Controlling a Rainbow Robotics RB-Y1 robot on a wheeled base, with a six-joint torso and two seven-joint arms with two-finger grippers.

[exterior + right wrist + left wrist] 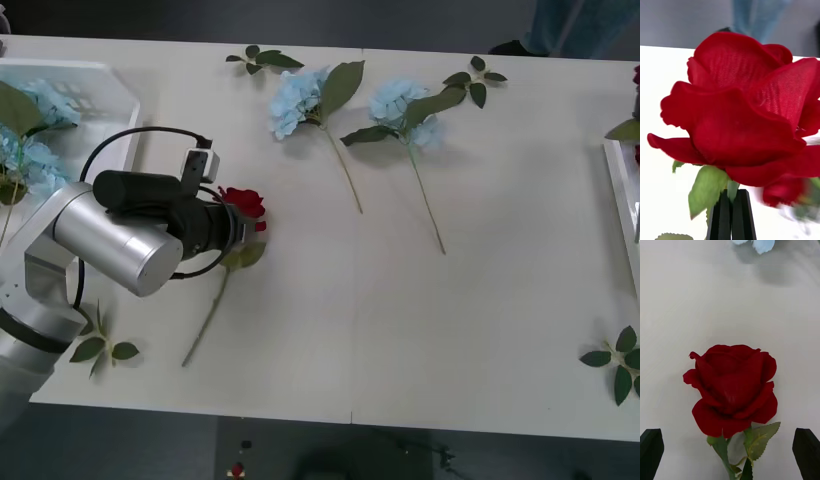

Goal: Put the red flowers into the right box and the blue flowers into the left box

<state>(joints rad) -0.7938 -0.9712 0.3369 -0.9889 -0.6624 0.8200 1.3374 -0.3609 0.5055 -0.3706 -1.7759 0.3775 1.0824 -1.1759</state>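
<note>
Red rose (732,390) lies between spread left gripper (730,450) fingers; close low on stem. Right gripper (732,215) pinches another rose, prob. by its stem.

The rose (243,203) was deep red with green leaves, the hydrangeas (297,100) pale blue, the table (400,330) plain white.

- I see a robot test lab: a plain white table (400,330) pushed together from two panels, seam showing.
- Grey floor below, a person's jeans-clad legs (565,25) standing behind the table.
</note>
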